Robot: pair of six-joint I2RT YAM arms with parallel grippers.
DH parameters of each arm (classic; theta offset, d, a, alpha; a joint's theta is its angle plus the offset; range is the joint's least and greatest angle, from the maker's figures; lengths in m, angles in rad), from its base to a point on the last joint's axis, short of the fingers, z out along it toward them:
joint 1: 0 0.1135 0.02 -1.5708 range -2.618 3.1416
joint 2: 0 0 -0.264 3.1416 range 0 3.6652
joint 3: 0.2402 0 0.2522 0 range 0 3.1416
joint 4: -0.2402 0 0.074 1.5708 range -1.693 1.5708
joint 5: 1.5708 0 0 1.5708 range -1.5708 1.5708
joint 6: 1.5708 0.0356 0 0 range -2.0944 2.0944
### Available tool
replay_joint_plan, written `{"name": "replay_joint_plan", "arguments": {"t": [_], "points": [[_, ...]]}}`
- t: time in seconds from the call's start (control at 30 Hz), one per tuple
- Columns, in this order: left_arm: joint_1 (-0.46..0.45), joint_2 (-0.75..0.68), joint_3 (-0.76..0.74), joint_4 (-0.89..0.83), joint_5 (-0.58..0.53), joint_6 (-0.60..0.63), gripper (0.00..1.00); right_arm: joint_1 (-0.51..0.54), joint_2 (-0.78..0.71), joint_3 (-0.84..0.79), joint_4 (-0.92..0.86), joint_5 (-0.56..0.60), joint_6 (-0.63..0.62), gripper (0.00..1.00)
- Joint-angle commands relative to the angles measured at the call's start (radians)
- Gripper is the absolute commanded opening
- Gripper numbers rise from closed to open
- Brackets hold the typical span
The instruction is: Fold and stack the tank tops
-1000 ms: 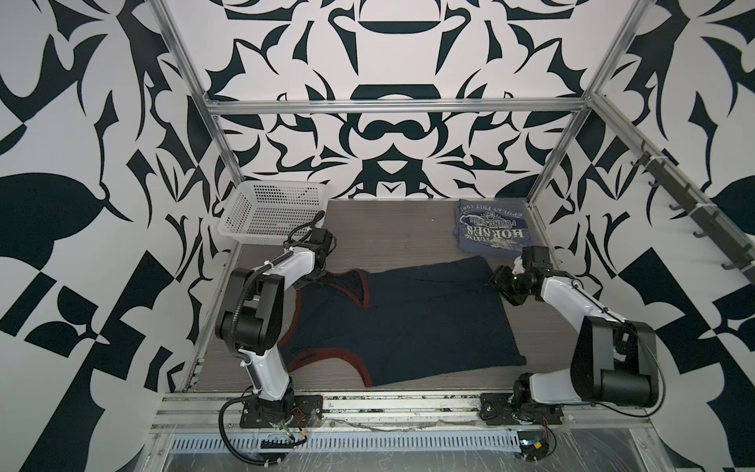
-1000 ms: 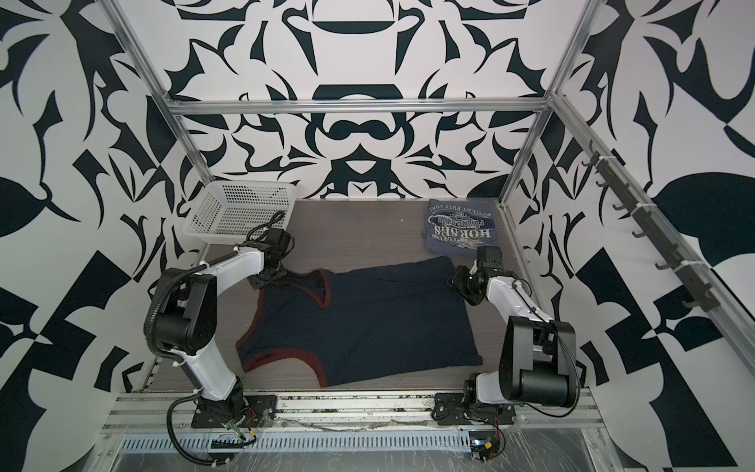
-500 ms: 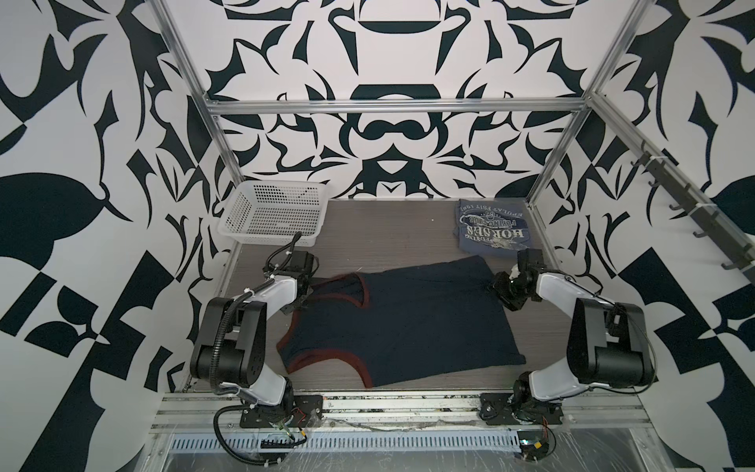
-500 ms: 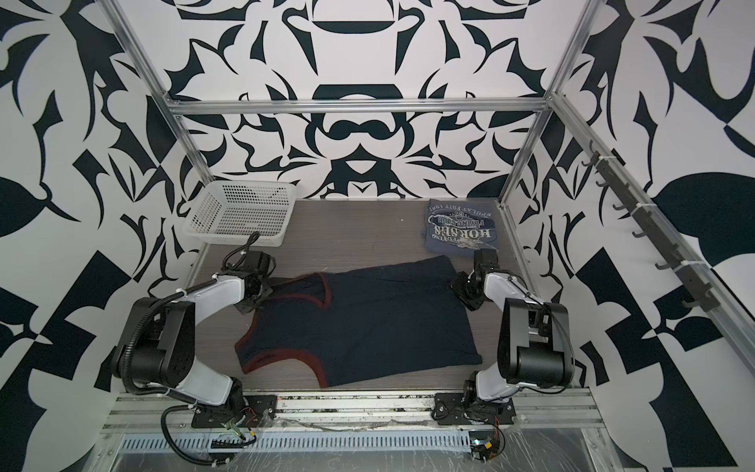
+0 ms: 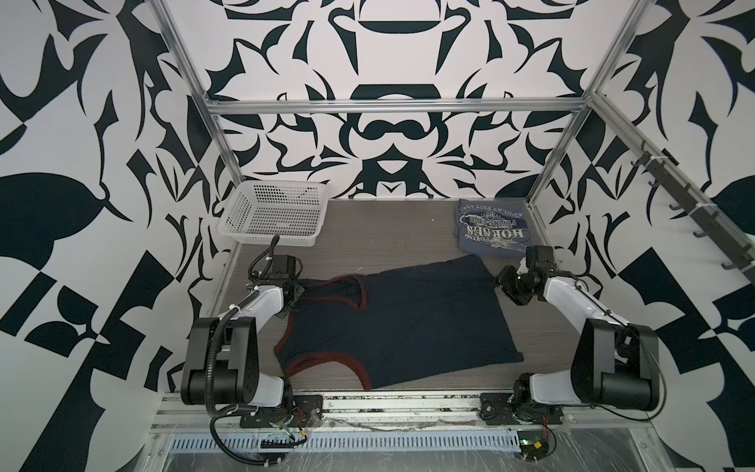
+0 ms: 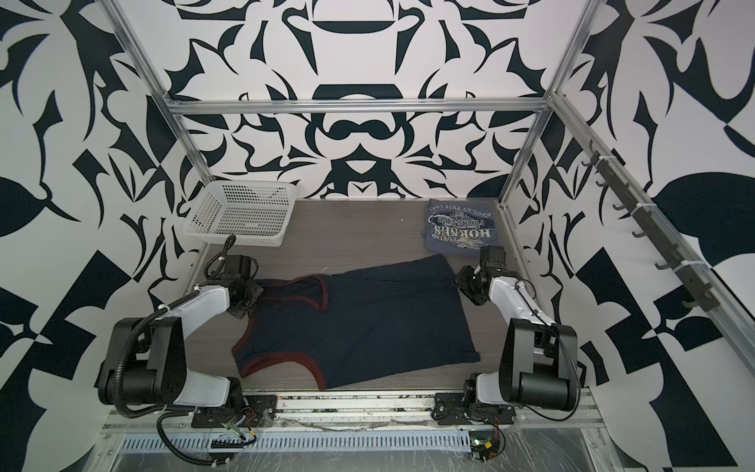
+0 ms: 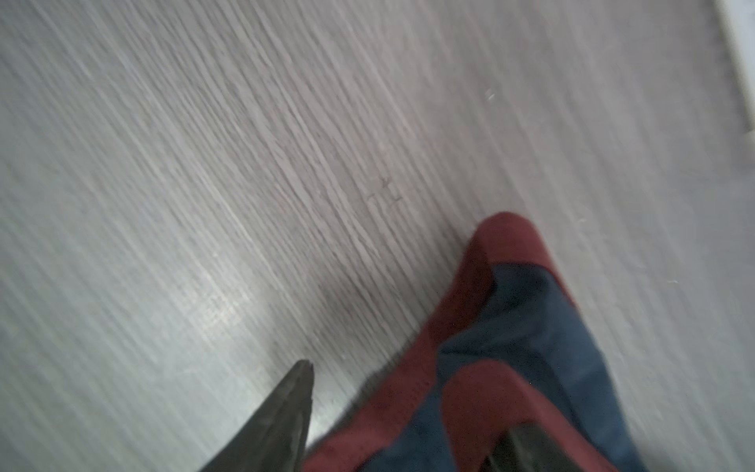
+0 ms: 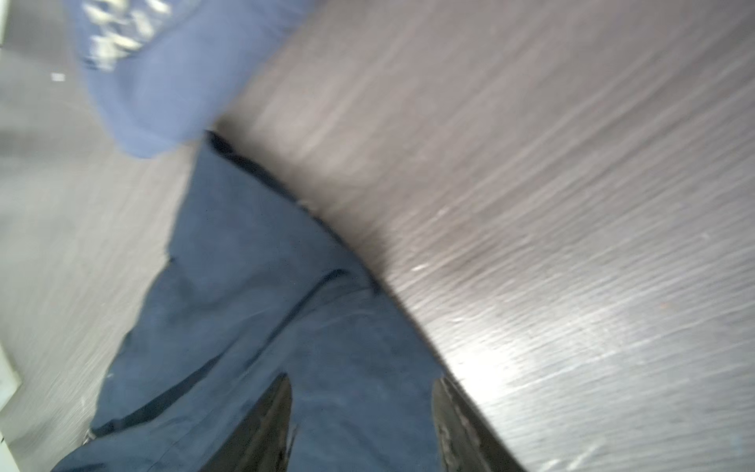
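Observation:
The dark navy tank top [image 5: 400,323] with red trim lies spread flat mid-table in both top views [image 6: 359,327]. My left gripper [image 5: 297,291] sits low at its far-left strap. In the left wrist view the red-edged strap [image 7: 502,310] lies between the fingertips [image 7: 300,388], and that gripper [image 7: 408,396] is open. My right gripper [image 5: 504,282] is at the top's far-right hem corner. In the right wrist view it [image 8: 362,380] is open over the navy cloth [image 8: 253,294]. The grey-blue tank top [image 5: 492,231] with white print lies folded at the back right.
A white perforated basket [image 5: 274,213] stands at the back left corner. Aluminium frame posts [image 5: 559,135] and rails edge the wood-grain table [image 5: 388,241]. Both arm bases are bolted on the front rail [image 5: 392,402].
My left gripper has slid toward the front along the left edge with the strap, then opened. My right gripper stayed near the hem corner.

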Motion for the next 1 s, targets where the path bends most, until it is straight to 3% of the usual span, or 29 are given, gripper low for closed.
{"name": "replay_joint_plan", "arguments": {"t": [0.0, 0.17, 0.47, 0.7, 0.97], "points": [[0.006, -0.015, -0.008, -0.009, 0.009, -0.009, 0.65, 0.082, 0.014, 0.077, 0.003, -0.019, -0.031, 0.59], [0.007, 0.017, -0.009, 0.023, 0.039, -0.009, 0.64, 0.189, 0.177, 0.174, 0.035, -0.041, -0.007, 0.58], [0.092, 0.026, -0.087, 0.119, 0.155, -0.05, 0.61, 0.181, 0.422, 0.231, 0.074, -0.069, 0.025, 0.57], [0.128, 0.007, -0.131, 0.151, 0.191, -0.071, 0.65, 0.027, 0.411, 0.095, 0.138, -0.086, 0.089, 0.55], [0.136, -0.099, -0.147, 0.115, 0.169, -0.06, 0.72, 0.02, 0.351, 0.063, 0.158, -0.088, 0.077, 0.54]]}}
